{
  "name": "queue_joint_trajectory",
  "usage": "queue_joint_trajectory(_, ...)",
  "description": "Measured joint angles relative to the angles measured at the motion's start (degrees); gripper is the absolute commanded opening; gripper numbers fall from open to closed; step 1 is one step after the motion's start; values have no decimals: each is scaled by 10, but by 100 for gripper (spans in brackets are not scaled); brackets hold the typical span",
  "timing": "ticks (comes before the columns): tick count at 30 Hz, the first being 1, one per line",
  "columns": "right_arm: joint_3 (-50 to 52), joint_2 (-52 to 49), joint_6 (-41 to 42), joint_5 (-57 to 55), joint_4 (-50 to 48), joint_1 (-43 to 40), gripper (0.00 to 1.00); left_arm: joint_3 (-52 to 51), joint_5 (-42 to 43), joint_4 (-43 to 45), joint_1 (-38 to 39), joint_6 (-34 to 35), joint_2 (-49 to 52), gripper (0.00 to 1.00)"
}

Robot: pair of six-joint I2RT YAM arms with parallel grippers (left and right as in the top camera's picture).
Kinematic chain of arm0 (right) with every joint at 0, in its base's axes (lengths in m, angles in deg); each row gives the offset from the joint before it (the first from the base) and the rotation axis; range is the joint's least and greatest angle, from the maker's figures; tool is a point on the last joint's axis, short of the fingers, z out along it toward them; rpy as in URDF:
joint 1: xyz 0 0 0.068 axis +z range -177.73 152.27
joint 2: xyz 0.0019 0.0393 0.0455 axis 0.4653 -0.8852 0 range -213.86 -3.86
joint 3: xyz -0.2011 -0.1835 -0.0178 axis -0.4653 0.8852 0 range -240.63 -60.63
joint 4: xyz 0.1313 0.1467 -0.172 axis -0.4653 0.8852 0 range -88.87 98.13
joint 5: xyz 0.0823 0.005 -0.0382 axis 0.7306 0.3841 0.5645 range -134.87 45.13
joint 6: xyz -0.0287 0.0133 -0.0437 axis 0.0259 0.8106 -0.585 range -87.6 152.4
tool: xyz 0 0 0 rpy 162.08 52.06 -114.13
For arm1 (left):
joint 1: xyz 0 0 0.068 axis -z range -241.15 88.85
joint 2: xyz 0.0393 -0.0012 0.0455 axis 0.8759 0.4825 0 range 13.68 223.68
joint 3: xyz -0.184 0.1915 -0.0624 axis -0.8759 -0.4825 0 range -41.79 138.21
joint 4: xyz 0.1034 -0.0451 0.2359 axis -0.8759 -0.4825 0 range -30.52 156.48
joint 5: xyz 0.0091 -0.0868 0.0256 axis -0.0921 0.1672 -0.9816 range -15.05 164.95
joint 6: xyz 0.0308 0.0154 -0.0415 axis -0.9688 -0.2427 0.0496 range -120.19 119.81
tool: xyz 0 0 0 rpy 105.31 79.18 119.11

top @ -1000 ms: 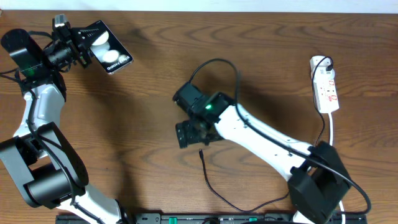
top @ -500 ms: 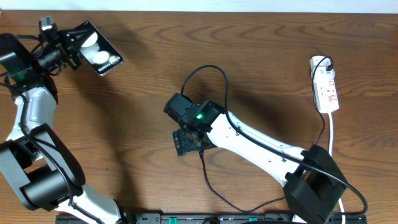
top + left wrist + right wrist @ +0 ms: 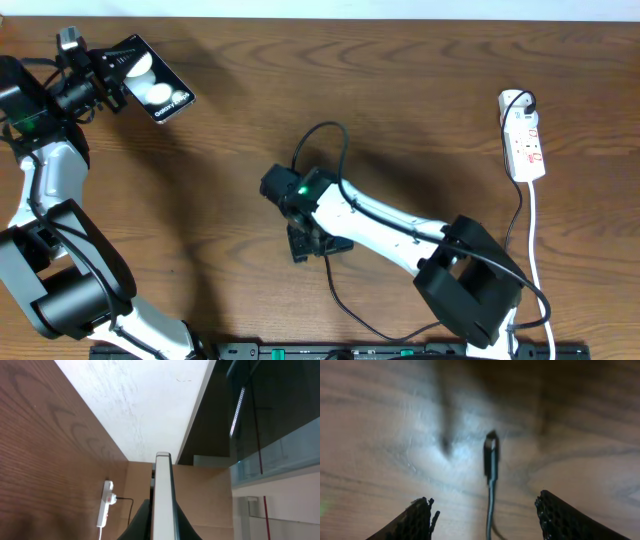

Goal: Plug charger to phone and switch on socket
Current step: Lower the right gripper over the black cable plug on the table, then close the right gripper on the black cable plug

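Left gripper [image 3: 113, 80]: closed on one end of the phone [image 3: 152, 78], holding it off the table at the far left corner. In the left wrist view the gripper [image 3: 162, 527] had its dark fingers [image 3: 141, 521] pressed on either side of the phone.
Phone: black slab tilted in the air, with two white round patches and small white lettering facing the overhead camera. The left wrist camera saw it edge-on [image 3: 162, 492] as a narrow upright strip.
Right gripper [image 3: 316, 241]: lowered close to the tabletop near the middle, holding nothing. In the right wrist view the gripper [image 3: 487, 510] had its jaws wide apart, with the textured fingertips [image 3: 418, 519] at the bottom corners of the picture.
Charger [image 3: 345, 300]: thin black cable lying on the wood, curving from under the right gripper toward the near edge of the table. Its plug tip [image 3: 491, 452] lay flat on the wood, between the open fingers and touching neither.
Socket [image 3: 525, 140]: white power strip with red markings at the far right of the table, well apart from both grippers, its white cord trailing toward the near edge. It also showed small in the left wrist view [image 3: 105, 510].
Table [image 3: 230, 170]: brown wood grain.
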State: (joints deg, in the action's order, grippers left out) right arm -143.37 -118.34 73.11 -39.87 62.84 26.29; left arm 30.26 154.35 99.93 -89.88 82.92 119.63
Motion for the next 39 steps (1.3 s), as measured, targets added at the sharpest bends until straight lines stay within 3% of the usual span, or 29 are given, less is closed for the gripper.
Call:
queue_joint_trajectory(9, 0, 0, 5, 8, -15, 45, 63, 0, 0, -1, -2, -7, 0, 7)
queue_joint_trajectory(39, 0, 0, 10, 73, -24, -7, 53, 0, 16, -1, -14, -6, 0, 7)
